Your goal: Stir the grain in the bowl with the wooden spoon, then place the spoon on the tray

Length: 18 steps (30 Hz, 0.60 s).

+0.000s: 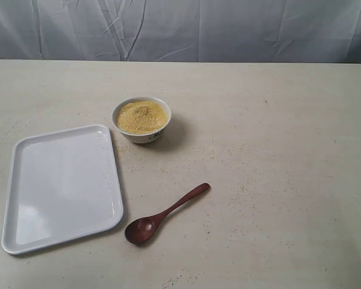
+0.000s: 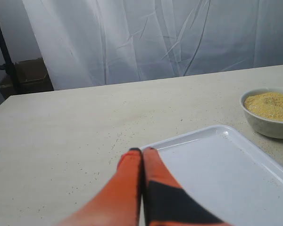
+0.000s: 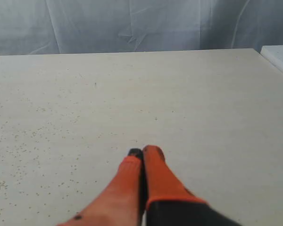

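Right now nothing is holding the wooden spoon point(image 1: 166, 215). It is lying flat on the surface point(image 1: 277, 150), with its oval end just beside the tray point(image 1: 60, 180) and its slim handle angling away toward the right side. The bowl point(image 1: 143, 138) is sitting just beyond the tray's far right corner, and the grain point(image 1: 142, 117) is heaping up to its rim.

Both arms are staying out of the exterior view. The left pincer point(image 2: 142, 150) is hovering near a tray corner with its fingers pressed together and empty. The right pincer point(image 3: 144, 151) is likewise pressed together, hanging over bare surface.

Picking up the spoon is probably the step in hand, and the right arm looks better placed, since the handle is pointing its way. Its fingers are going to need spreading first, then lowering across the handle's middle, almost grazing the surface, because the wood is lying so low. With the grain piled so high, gentle stirring is looking wise.

Stray specks point(image 1: 240, 192) are dotting the surface, and a wrinkled pale curtain point(image 1: 180, 30) is hanging behind. Nothing is blocking the path from spoon to bowl, though the tray rim is sitting close to both.
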Motion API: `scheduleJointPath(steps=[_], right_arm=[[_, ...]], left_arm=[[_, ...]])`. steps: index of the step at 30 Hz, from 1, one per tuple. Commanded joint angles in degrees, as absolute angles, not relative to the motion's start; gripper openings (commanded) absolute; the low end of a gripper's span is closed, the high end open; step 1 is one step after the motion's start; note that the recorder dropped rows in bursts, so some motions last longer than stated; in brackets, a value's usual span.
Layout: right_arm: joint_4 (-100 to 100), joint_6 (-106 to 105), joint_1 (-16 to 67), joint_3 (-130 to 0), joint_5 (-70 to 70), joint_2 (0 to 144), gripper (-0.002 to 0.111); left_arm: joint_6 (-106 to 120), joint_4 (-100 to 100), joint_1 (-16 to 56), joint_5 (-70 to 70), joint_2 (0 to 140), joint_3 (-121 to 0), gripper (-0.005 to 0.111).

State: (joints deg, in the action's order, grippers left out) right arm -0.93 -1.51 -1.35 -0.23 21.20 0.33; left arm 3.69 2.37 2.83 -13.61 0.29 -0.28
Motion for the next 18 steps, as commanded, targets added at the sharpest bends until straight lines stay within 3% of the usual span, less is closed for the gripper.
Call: scheduleJointPath(steps=[1, 18], right_arm=[[-0.9, -1.6, -1.7, 0.0, 20.3, 0.0, 0.000], [-3.8, -9.1, -1.7, 0.0, -34.0, 0.0, 0.000]], left_arm=[[3.7, 2.4, 3.2, -13.7, 0.0, 0.0, 0.000], [3.7, 2.4, 3.2, -13.7, 0.0, 0.0, 0.000]])
